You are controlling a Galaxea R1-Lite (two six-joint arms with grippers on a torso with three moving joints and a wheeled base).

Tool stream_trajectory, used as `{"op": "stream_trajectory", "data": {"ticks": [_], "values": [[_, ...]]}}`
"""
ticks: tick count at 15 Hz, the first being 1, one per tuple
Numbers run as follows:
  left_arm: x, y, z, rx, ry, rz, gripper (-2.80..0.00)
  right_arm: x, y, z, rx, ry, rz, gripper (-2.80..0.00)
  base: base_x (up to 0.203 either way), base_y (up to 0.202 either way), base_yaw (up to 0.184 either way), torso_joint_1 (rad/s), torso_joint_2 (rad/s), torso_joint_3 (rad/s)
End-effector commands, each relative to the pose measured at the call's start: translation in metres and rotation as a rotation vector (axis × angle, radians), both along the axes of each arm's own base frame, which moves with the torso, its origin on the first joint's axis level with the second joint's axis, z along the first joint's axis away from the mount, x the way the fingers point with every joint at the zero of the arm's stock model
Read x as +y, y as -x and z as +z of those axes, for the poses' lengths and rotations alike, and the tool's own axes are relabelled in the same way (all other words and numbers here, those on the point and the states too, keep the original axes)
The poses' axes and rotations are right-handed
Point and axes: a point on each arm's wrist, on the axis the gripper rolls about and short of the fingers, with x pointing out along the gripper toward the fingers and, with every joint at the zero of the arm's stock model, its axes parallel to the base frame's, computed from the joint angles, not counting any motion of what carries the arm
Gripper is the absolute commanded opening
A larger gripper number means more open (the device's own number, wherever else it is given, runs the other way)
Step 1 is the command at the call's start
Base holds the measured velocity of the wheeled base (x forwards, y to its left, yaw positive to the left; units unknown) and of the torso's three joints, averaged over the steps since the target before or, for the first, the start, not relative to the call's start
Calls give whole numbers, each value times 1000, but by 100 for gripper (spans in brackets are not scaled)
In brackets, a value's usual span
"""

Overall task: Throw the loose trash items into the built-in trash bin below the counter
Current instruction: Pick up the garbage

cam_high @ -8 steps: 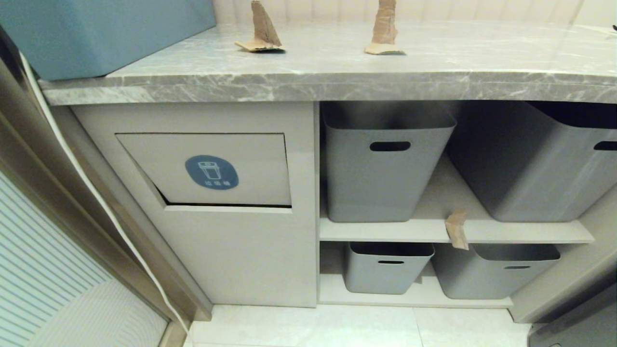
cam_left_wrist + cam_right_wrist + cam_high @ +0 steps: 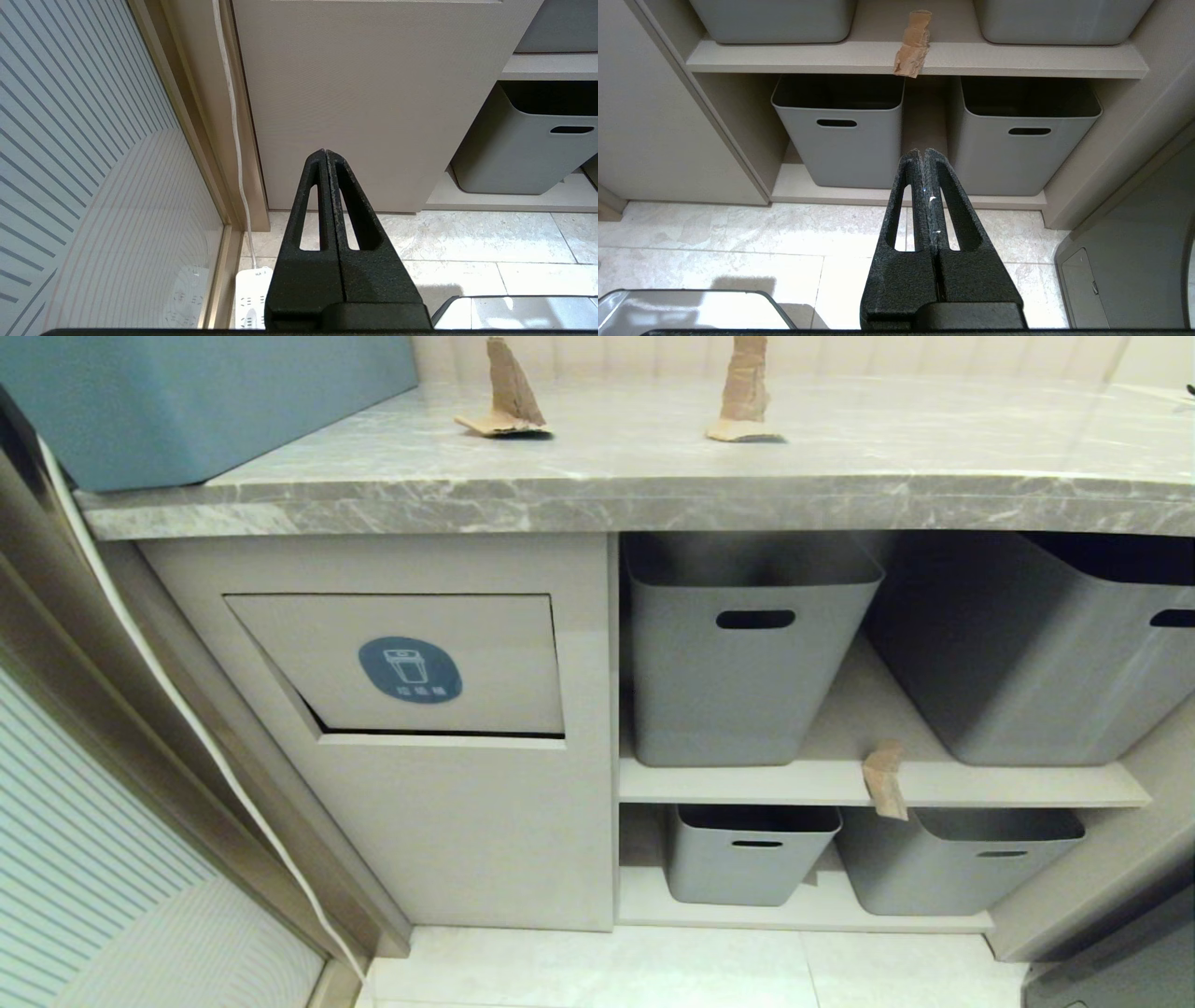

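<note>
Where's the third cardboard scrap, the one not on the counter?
In the head view, the third scrap hangs over the upper shelf's front edge, between the two upper grey tubs, right of the trash flap.

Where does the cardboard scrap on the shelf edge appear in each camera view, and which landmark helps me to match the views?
Head view: the cardboard scrap hangs over the front edge of the upper shelf, lower right, between the grey tubs.
Left wrist view: not in it.
Right wrist view: the scrap is at top centre, on the same shelf edge, above the shut right gripper.
Shared landmark: the lower-left grey tub.
</note>
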Motion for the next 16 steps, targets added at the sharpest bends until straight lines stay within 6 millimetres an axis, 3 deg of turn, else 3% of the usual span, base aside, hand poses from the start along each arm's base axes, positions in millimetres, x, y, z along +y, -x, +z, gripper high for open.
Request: {"op": "stream_trajectory", "data": {"ticks": [1,3,6,9,10,13,16], "values": [[0,0,0,0,-1,1,-280,0,0,0,0,1,0,-280,0,0,0,0,0,0],[0,0,0,-1,-1,1,-280,0,1,5,-24,21,2,-280,0,0,0,0,0,0],[0,0,0,-1,-1,1,-280,0,6,52,-94,35,-5,-280,0,0,0,0,0,0],[0,0,0,-1,-1,1,-280,0,-24,96,40,40,-14,-280,0,0,0,0,0,0],[0,0,0,-3,-1,1,-280,0,-42,102,121,38,-12,0,0,0,0,0,0,0],[0,0,0,-2,-1,1,-280,0,-103,104,330,20,19,0,0,0,0,0,0,0],[0,0,0,-1,-1,1,-280,1,-160,89,487,-9,62,0,0,0,0,0,0,0]]}}
